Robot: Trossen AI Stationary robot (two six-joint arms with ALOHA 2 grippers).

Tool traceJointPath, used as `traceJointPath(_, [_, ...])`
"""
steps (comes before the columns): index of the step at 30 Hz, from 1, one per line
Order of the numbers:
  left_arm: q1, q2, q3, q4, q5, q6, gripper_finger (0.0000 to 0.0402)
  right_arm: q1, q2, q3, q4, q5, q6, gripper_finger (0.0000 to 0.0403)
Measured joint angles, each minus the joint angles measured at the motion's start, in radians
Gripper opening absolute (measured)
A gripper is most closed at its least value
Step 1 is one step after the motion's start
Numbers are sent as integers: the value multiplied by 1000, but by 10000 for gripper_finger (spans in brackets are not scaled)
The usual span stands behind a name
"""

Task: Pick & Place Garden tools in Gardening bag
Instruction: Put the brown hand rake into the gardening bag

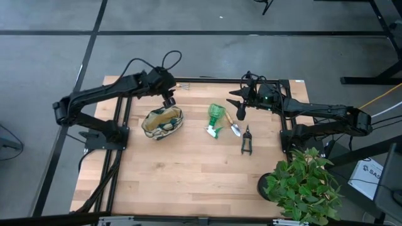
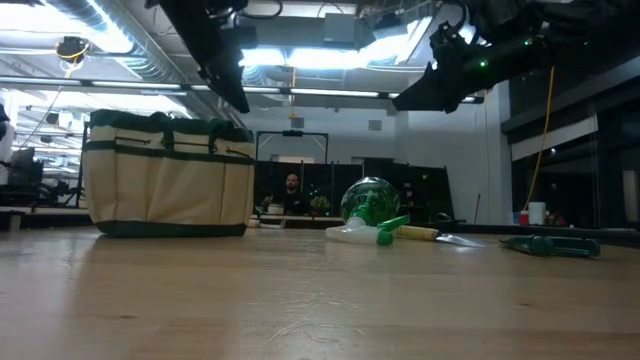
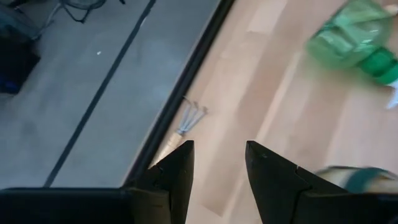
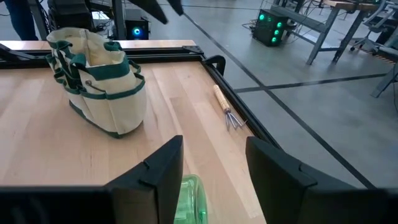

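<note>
The cream bag with green trim (image 1: 162, 122) stands upright on the table left of centre; it also shows in the low view (image 2: 170, 175). The green spray bottle (image 1: 217, 116), the trowel (image 1: 237, 124) and the black shears (image 1: 247, 140) lie at centre right. The thin rake (image 1: 183, 85) lies along the far edge, tines (image 3: 191, 116) toward the right. My left gripper (image 1: 168, 98) hangs open and empty in the air above the bag's far side, with the rake ahead of its fingers (image 3: 217, 171). My right gripper (image 1: 240, 105) hangs open and empty above the trowel and bottle (image 4: 189, 199).
A leafy potted plant (image 1: 304, 185) stands at the table's near right corner. A black frame rail (image 4: 214, 62) runs along the far edge beside the rake. Bare wood lies across the near half of the table (image 1: 188, 176). A person shows far off in the room (image 2: 291, 185).
</note>
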Motion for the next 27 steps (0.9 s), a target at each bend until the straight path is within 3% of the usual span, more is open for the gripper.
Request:
traceJointPath(11, [152,122,0,32,149,18,141,0,0,0,0,0,0,179])
traceJointPath(18, [182,230,0,59,177,104,141,0,0,0,0,0,0,179])
traceJointPath(27, [205,262,0,105,269,128,141,0,0,0,-1,0,0,179])
